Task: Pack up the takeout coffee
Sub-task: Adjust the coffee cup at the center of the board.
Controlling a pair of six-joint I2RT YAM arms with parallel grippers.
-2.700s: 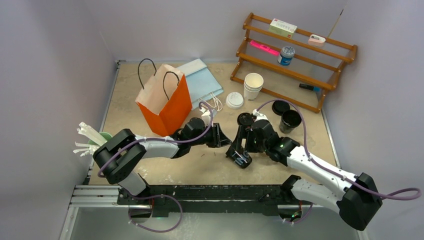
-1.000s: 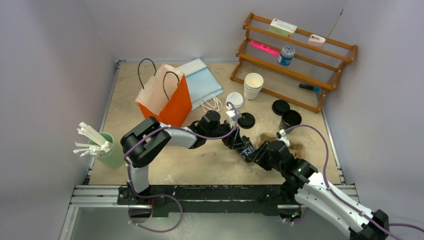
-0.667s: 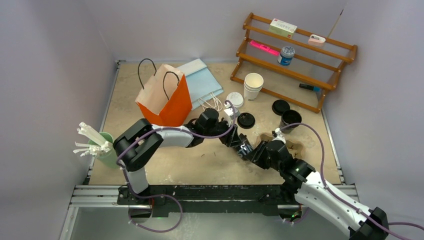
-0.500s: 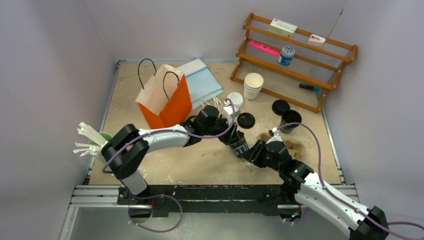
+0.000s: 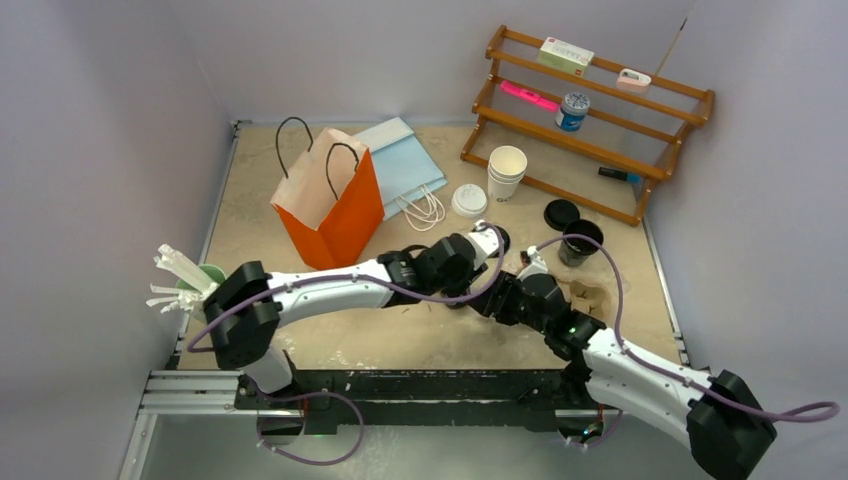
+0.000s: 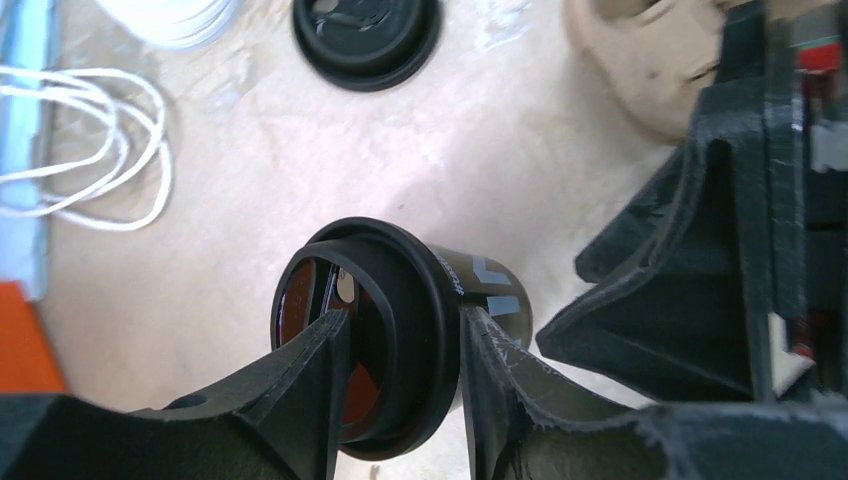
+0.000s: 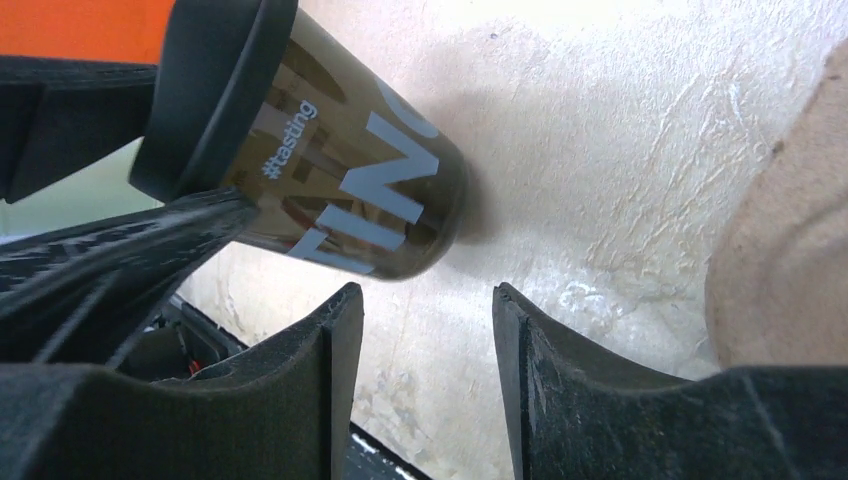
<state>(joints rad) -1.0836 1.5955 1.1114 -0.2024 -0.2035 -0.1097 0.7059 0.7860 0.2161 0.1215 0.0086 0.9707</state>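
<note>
Clearly the left tool pinches the black cup by its rim, one finger against the top of its lid. Over the table its long axis tilts away, base toward the right tool, which gapes empty just short of it. Only the right wrist view shows that gap; overhead, the cup is hidden.

Right gripper crowds cup; carrier close right; table free nearside.

Beige table, black lid ahead of left fingers, carrier ahead-right, white lid ahead-left, orange bag left.
</note>
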